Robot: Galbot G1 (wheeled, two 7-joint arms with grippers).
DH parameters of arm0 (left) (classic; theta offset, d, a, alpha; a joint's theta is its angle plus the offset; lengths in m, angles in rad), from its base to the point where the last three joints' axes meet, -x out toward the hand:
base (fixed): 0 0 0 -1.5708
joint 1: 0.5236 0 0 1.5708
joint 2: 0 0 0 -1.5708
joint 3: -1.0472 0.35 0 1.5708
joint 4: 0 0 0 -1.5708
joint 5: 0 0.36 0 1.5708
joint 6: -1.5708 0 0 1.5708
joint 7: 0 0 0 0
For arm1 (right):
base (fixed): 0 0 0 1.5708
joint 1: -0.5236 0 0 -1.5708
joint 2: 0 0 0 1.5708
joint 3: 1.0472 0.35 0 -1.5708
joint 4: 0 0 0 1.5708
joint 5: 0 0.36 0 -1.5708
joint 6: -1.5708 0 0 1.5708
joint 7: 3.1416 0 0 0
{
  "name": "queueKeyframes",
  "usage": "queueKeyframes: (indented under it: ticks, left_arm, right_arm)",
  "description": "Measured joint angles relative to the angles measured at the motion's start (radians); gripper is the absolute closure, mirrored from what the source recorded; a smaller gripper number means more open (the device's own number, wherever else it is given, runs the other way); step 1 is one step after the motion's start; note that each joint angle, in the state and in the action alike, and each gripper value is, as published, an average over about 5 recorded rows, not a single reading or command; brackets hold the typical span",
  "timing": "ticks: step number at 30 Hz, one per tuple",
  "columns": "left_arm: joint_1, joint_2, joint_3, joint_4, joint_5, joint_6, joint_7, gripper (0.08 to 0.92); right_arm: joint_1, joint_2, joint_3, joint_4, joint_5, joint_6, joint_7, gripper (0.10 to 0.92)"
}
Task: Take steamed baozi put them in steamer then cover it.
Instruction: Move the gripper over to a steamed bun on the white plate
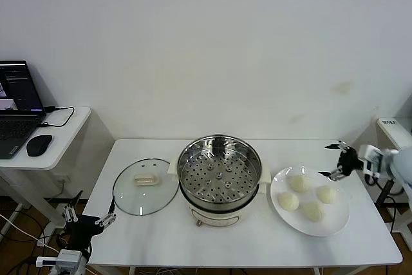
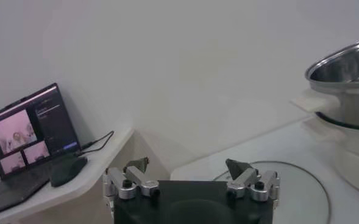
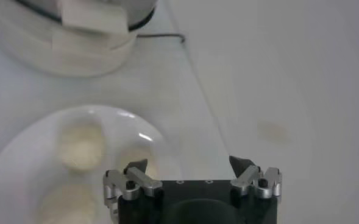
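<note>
The steamer (image 1: 219,172) stands uncovered at the table's middle, its perforated tray bare. The glass cover (image 1: 145,186) lies flat on the table to its left. Several steamed baozi (image 1: 298,183) rest on a white plate (image 1: 335,227) to the steamer's right. My right gripper (image 1: 331,160) hovers open and empty just beyond the plate's far right rim. In the right wrist view the right gripper (image 3: 189,162) is over the plate's rim (image 3: 21,152), near a baozi (image 3: 80,145). My left gripper (image 1: 89,216) waits open, raised by the table's left front corner; in its own view the left gripper (image 2: 187,163) faces the cover (image 2: 295,182) and steamer (image 2: 347,79).
A side table at the left carries a laptop (image 1: 16,104) and a black mouse (image 1: 38,145), with a cable trailing toward the wall. A white wall backs the table. Another white surface (image 1: 393,127) sits off the right edge.
</note>
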Motion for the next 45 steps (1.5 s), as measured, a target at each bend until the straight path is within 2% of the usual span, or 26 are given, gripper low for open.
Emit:
queueKeyframes:
  ticks: [7, 15, 25, 45]
  left_arm:
    - [0.029, -0.014, -0.007, -0.019, 0.021, -0.003, -0.011, 0.177]
    - [0.054, -0.02, -0.021, -0.031, 0.032, -0.004, -0.016, 0.177]
    - [0.054, -0.016, -0.027, -0.025, 0.036, -0.004, -0.012, 0.177]
    - [0.041, -0.015, -0.019, 0.013, 0.043, -0.005, -0.01, 0.177]
  right_arm:
    - [0.228, 0.042, -0.29, -0.13, -0.117, 0.058, -0.083, 0.203]
    - [0.33, 0.112, -0.453, -0.253, -0.219, 0.131, -0.13, 0.203]
    - [0.364, 0.179, -0.52, -0.368, -0.283, 0.174, -0.138, 0.203]
    - [0.404, 0.274, -0.563, -0.545, -0.303, 0.195, -0.092, 0.203]
